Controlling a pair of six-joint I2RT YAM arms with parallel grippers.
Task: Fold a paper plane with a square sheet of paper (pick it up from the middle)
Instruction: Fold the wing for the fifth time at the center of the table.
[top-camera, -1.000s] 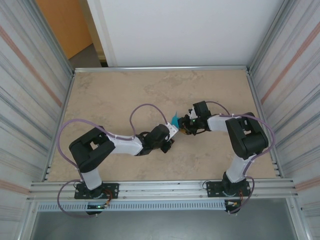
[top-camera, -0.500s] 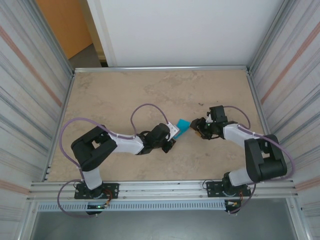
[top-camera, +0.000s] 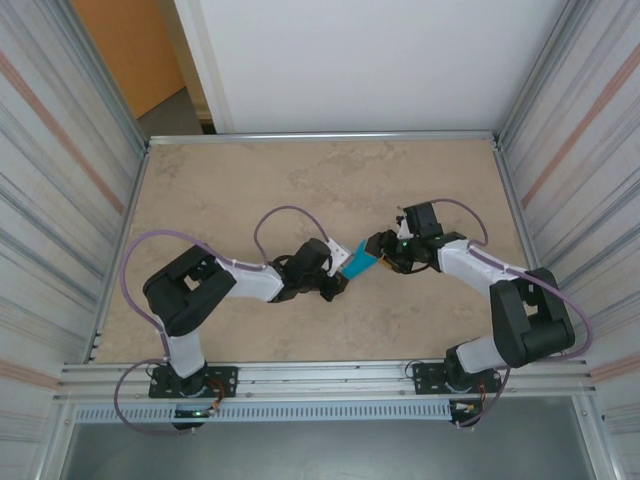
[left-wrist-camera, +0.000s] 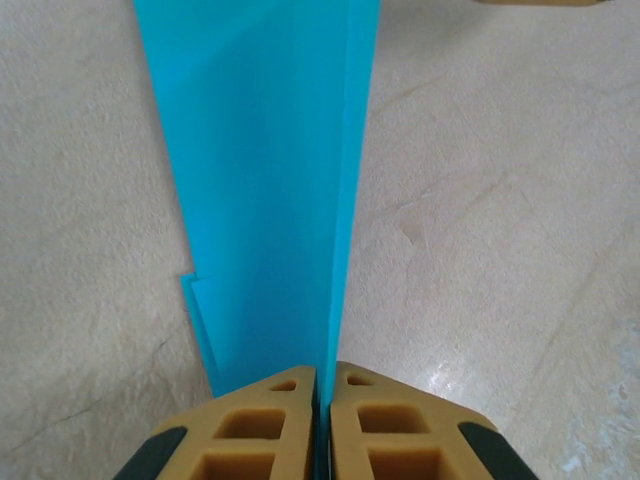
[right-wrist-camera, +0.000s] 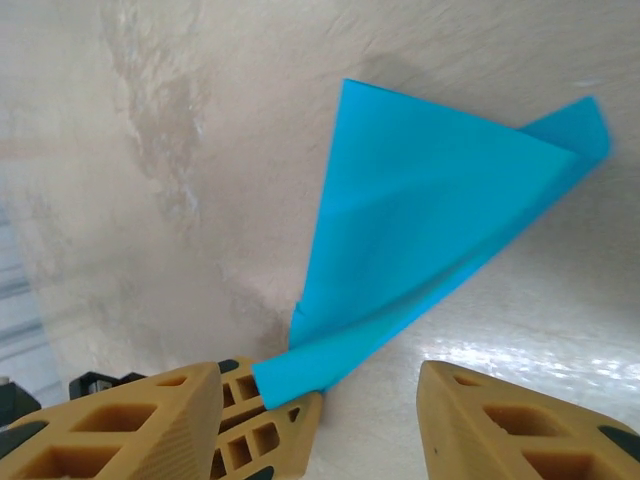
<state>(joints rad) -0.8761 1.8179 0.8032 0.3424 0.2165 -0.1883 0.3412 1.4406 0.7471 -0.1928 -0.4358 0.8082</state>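
The folded paper (top-camera: 361, 264) is pinched at one end in the closed left claw (left-wrist-camera: 322, 400), projecting from it toward the open right claw (top-camera: 385, 250) just beyond; risk: its unsupported layers may spring apart, so a closing grip could crumple them.

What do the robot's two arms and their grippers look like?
Both arms have black joint housings and white link covers. The left arm and the right arm each carry a looping purple cable. The fingers of the left gripper and right gripper are tan-orange blocks with cut-out pockets and black bases.
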